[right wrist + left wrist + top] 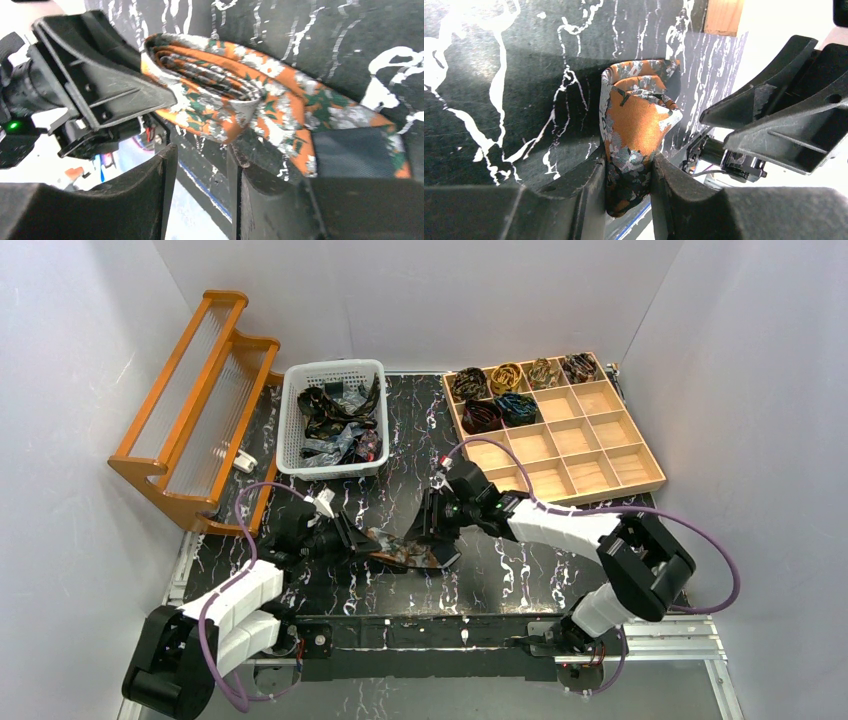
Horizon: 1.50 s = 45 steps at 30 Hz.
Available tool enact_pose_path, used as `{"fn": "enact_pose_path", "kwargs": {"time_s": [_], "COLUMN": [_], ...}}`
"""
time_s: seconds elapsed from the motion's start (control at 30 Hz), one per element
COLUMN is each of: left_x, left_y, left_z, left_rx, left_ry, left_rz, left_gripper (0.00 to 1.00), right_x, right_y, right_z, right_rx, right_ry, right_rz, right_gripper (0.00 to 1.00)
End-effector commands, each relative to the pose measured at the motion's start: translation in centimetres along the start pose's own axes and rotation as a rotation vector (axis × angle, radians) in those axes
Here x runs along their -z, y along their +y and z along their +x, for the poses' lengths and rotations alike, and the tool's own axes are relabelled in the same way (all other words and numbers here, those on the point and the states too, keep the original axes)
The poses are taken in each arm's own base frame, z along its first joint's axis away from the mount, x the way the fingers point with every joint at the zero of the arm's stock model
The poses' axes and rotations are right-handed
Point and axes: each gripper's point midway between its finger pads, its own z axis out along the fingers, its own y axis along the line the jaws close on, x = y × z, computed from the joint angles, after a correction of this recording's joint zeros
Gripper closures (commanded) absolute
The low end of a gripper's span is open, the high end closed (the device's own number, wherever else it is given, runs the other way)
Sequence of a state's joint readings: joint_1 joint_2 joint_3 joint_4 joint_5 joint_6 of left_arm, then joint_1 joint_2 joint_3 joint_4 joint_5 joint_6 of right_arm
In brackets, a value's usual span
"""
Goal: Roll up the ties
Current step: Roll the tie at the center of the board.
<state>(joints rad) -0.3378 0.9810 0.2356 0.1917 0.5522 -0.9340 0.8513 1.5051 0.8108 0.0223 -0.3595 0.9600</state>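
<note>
A rust-orange tie with grey mottling [400,546] lies partly rolled on the black marbled table between the two arms. My left gripper [628,175] is shut on the rolled end of this tie [639,125], and the fabric is pinched between both fingers. My right gripper [202,165] stands open just beside the coil [225,90], with nothing between its jaws. The flat tail of the tie runs off to the right in the right wrist view. From above, the left gripper [362,540] and the right gripper [428,538] face each other across the roll.
A white basket [335,367] holding loose ties stands at the back centre. A wooden rack [195,410] stands at the back left. A wooden compartment tray [600,465] at the back right holds several coiled ties [500,375] in its far cells.
</note>
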Motion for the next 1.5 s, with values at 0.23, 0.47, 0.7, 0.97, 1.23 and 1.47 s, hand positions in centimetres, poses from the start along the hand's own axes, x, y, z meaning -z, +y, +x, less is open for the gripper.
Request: {"fn": "enact_pose_path", "kwargs": {"time_s": [0.23,0.47,0.7,0.97,1.23,1.47], "left_x": [0.5,0.9,1.9,3.1,3.2,4.3], "left_y": [0.6,1.1,2.0,2.5,2.3,0.4], "left_z": [-1.2,-2.2,-2.1,-2.4,-3.4,-4.4], "left_rx": [0.009,0.01,-0.071,-0.227,-0.393,-0.498], "left_ry": [-0.06,-0.124,-0.08,-0.051,-0.109,-0.213], "left_rz": [-0.088,-0.14,-0.256,-0.458,-0.703,-0.819], "left_gripper": [0.8,0.8,0.81,0.82,0.85,0.86], "right_x": [-1.4,-1.8,-2.0,-2.6,-1.9,0.7], "right_y": [-8.4,-8.3,-7.8,-5.5,-2.9,-4.8], "right_z": [2.2,4.2,4.3,3.6,2.4,-0.4], "right_rx": [-0.034,-0.115,-0.12,-0.091,-0.043,-0.052], "right_ry": [0.11,0.191,0.198,0.191,0.129,-0.061], "right_rz": [0.352,0.313,0.29,0.172,0.073,0.171], "right_gripper": [0.62,0.65,0.66,0.64,0.62,0.58]}}
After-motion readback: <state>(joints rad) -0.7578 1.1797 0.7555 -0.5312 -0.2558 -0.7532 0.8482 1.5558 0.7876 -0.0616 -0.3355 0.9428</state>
